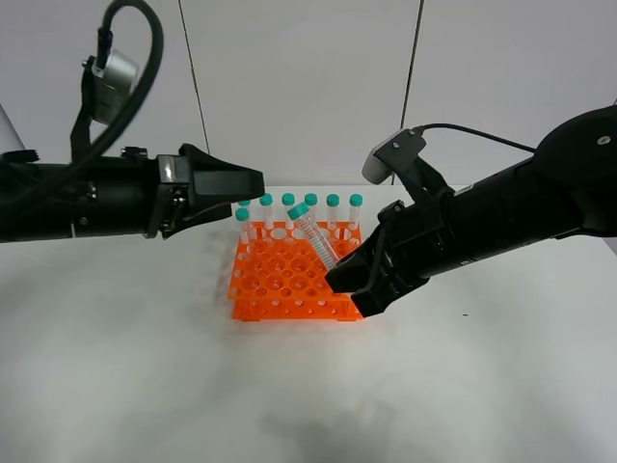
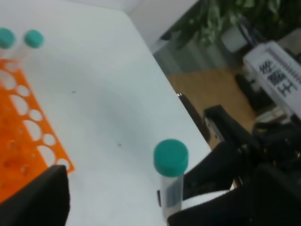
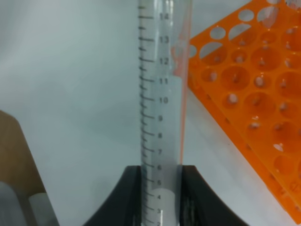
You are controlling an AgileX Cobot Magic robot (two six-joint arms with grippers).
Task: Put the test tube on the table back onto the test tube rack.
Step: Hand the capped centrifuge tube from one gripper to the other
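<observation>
Fingers (image 3: 123, 200) of the right gripper (image 3: 161, 175) are pinching the lower end of the test tube (image 3: 162, 94). One black pad is pressing on either side of the clear wall, and the printed graduations are running up between them.

In the exterior view this gripper (image 1: 355, 280) is sitting just right of centre in the frame, at the front right corner of the test tube rack (image 1: 280, 282). The tube (image 1: 316, 239) is leaning up and to the left out of it. Its teal cap is uppermost, hanging over the middle of the rack and well clear of the table (image 1: 135, 367). The gripper is hiding the tip end, so I cannot tell whether it is touching any hole.

Six capped tubes (image 1: 333, 208) are standing upright along the rack's back row, at the middle of the frame. The right arm (image 1: 521, 217) is stretching away toward the right edge.

The left gripper (image 1: 246, 181) is hovering at left of centre, above the rack's back left corner and apart from it, pointing toward the held tube. Its fingers are tapering to a point in that view, but they are open.
</observation>
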